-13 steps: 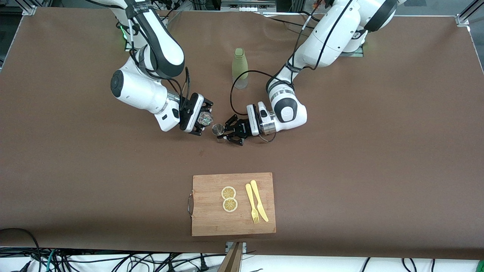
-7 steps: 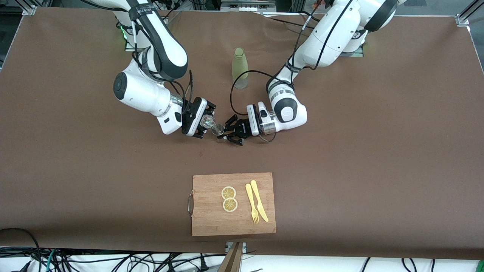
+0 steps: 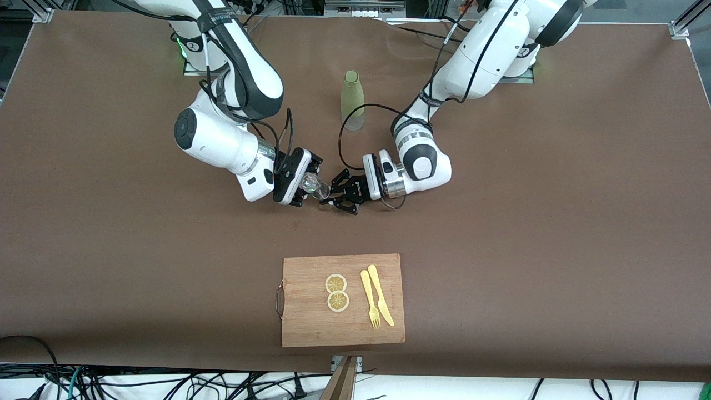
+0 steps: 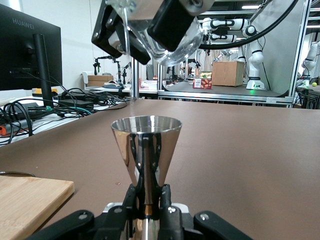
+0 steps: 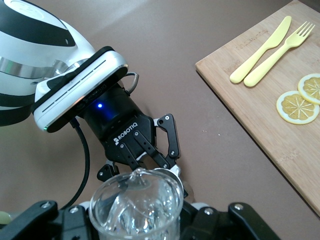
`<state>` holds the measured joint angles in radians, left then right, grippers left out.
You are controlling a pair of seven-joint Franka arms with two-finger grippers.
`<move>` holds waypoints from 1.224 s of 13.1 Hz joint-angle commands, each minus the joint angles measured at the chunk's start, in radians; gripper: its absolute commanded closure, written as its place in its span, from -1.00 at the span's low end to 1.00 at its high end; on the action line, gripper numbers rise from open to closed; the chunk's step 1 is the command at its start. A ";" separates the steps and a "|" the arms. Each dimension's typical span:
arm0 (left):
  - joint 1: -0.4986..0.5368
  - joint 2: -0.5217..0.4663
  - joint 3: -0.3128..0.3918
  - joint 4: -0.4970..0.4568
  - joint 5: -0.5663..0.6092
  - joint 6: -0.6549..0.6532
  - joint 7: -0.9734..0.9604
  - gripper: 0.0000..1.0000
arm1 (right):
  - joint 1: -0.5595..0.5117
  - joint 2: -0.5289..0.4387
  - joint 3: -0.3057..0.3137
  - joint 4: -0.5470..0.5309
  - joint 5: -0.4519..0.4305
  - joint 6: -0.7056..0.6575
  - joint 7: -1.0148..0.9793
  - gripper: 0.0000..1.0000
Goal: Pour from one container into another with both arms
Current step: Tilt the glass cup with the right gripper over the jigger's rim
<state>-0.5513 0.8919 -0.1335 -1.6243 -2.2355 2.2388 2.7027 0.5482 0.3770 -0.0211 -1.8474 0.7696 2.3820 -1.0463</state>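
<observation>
A steel cone-shaped jigger [image 3: 320,192] [image 4: 145,145] stands upright just above the table's middle, with my left gripper [image 3: 335,195] [image 4: 147,200] shut on its narrow waist. My right gripper [image 3: 303,186] [image 5: 135,222] is shut on a clear glass beaker [image 3: 310,181] [image 5: 135,205]. The beaker is tipped with its spout toward the jigger's mouth. In the left wrist view the beaker [image 4: 172,37] hangs right above the jigger's rim. I cannot see any liquid running.
A pale green bottle [image 3: 351,100] stands farther from the front camera than the grippers. A wooden cutting board [image 3: 311,328] lies near the front edge with two lemon slices [image 3: 336,292], a yellow fork [image 3: 369,300] and a yellow knife [image 3: 381,294].
My right gripper has carried the beaker toward the left arm's end, from beside the jigger to over its rim, tipping it more. The left gripper and jigger stayed put.
</observation>
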 commanded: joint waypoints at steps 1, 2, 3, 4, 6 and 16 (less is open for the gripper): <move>-0.007 0.016 0.000 0.029 -0.036 0.012 0.040 1.00 | -0.001 0.003 0.001 0.019 -0.029 -0.013 0.029 0.45; -0.007 0.016 0.000 0.029 -0.038 0.012 0.040 1.00 | -0.001 0.003 0.001 0.019 -0.029 -0.013 0.029 0.45; -0.007 0.016 0.000 0.029 -0.038 0.012 0.040 1.00 | -0.001 0.002 0.001 0.017 -0.029 -0.013 0.029 0.45; -0.007 0.016 0.000 0.029 -0.036 0.012 0.040 1.00 | -0.002 -0.007 0.001 0.016 -0.027 -0.013 0.029 0.45; -0.007 0.016 0.000 0.029 -0.036 0.012 0.040 1.00 | -0.005 -0.050 0.003 0.008 -0.024 -0.013 0.040 0.45; 0.037 -0.036 0.011 -0.027 -0.027 0.001 0.048 1.00 | -0.223 -0.331 0.191 -0.042 -0.035 0.125 0.012 0.45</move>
<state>-0.5361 0.8894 -0.1169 -1.6185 -2.2355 2.2390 2.7045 0.4145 0.1283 0.0979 -1.8431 0.7517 2.4983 -1.0361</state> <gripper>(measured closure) 0.793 0.722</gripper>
